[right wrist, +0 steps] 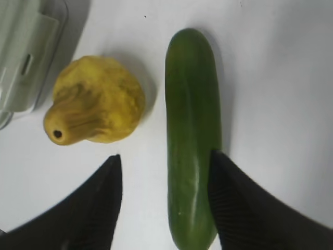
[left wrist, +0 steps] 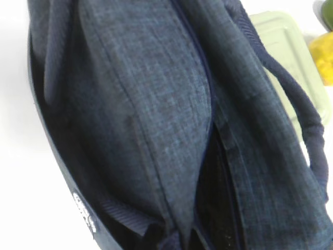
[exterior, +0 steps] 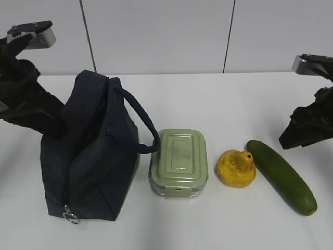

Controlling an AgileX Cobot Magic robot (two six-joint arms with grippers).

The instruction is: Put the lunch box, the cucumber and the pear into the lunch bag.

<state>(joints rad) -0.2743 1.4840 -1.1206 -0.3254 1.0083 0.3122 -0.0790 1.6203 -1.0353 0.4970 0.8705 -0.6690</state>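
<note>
The dark navy lunch bag (exterior: 88, 156) stands at the left with its loop handle (exterior: 143, 122) up and its top slit (left wrist: 218, 198) slightly parted. My left gripper (exterior: 54, 127) is against the bag's upper left side; its fingers are hidden by fabric. The sage-green lunch box (exterior: 179, 161) lies right of the bag, then the yellow pear (exterior: 237, 167), then the cucumber (exterior: 281, 176). My right gripper (right wrist: 165, 154) is open above the cucumber (right wrist: 192, 135), which lies between its fingers, close to the right finger (right wrist: 250, 208). The pear (right wrist: 96, 101) is just left.
The white table (exterior: 208, 104) extends behind the objects to a pale panelled wall. The bag's zipper ring pull (exterior: 69, 214) hangs at its front lower corner. The lunch box's clasp side (right wrist: 26, 62) shows at the upper left of the right wrist view.
</note>
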